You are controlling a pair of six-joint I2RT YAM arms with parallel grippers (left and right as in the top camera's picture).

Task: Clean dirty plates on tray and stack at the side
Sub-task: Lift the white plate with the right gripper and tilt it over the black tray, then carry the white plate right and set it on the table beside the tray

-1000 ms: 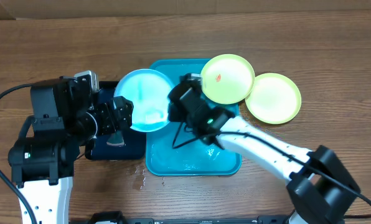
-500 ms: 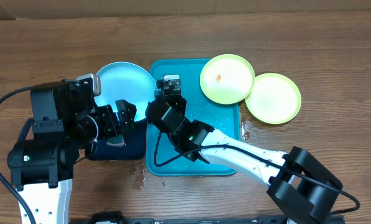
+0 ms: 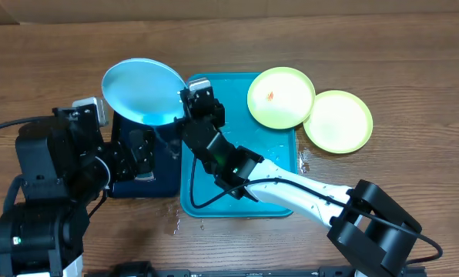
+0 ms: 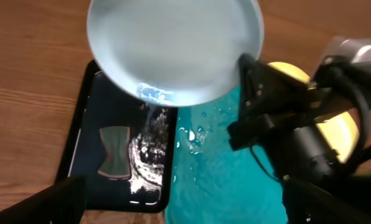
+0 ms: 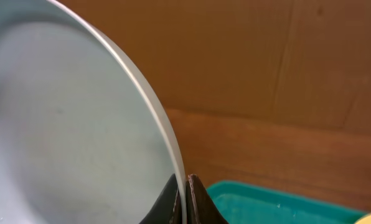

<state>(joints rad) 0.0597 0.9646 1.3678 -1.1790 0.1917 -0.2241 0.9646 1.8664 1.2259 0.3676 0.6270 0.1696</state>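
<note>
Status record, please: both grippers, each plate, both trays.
Right gripper: fingers shut on rim of the light-blue round plastic plate, tilted, by the dark navy tray's far edge
Left gripper: open, empty, over the dark navy tray
Lime-green round plate with red smear: overlapping the turquoise rectangular plastic tray's far right corner
Second lime-green plate: on table, right of the turquoise tray

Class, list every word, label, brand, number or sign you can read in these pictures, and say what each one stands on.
No readable text in any view.
The light-blue plate, the smeared green plate, the other green plate, the turquoise tray and the dark tray carry no print.
The pale hourglass shape on the dark tray is no letter.
</note>
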